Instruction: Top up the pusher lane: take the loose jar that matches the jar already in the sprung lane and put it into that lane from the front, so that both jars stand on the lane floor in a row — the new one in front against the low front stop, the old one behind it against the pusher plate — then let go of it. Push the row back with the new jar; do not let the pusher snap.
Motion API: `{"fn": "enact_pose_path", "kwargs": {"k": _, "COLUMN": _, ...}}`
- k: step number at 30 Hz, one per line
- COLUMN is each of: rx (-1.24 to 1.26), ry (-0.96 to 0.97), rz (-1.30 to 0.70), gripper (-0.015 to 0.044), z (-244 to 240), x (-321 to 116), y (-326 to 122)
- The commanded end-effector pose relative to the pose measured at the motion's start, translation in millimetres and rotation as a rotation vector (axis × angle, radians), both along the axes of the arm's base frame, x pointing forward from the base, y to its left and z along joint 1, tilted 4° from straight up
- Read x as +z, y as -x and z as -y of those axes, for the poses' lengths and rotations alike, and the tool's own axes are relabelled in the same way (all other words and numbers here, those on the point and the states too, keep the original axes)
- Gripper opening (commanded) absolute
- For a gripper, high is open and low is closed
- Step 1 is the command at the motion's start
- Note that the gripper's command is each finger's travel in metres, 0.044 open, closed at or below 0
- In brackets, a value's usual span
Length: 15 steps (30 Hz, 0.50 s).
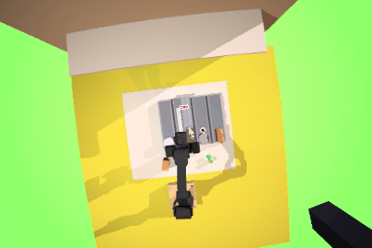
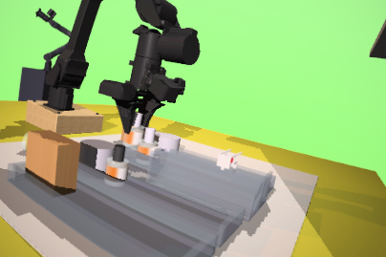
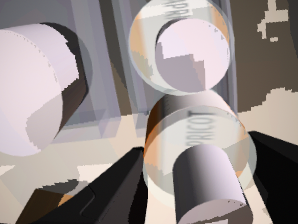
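Observation:
My gripper [image 2: 136, 129] [image 3: 196, 149] is shut on an upright apricot jar [image 2: 132, 137] [image 3: 162, 140] with an orange label and a pale lid, at the front end of the sprung lane. A matching apricot jar [image 2: 147, 149] [image 3: 142, 37] stands in that lane right behind it; the two look to be touching or nearly so. A white pusher marker with a red spot [image 1: 184, 107] [image 2: 226, 160] is farther back along the lane. The held jar's base and the low front stop are hidden, so I cannot tell whether it rests on the lane floor.
A large pale cylinder [image 1: 168, 142] [image 2: 169, 142] [image 3: 30, 90] is beside the sprung lane. Other lanes hold a black-lidded jar [image 2: 117, 169], a dark-and-white cylinder [image 2: 96, 154] and an orange-brown block [image 1: 220, 135] [image 2: 53, 160]. A brown block [image 1: 166, 164] [image 3: 37, 206] and a small green item [image 1: 210, 158] lie in front.

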<state>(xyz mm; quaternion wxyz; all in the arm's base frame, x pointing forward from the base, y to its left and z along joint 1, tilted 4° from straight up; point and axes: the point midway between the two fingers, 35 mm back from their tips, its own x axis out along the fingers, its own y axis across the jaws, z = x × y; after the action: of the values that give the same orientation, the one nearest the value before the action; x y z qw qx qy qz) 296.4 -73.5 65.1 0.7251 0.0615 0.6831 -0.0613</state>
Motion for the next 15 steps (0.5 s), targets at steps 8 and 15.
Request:
{"fn": "enact_pose_path", "kwargs": {"k": 8, "rx": -0.003, "ry": 0.004, "rz": 0.034, "gripper": 0.0, "z": 2.2, "x": 6.1, "y": -13.3}}
{"fn": "enact_pose_path", "kwargs": {"k": 15, "rx": -0.003, "ry": 0.004, "rz": 0.034, "gripper": 0.0, "z": 2.6, "x": 7.1, "y": -15.7}}
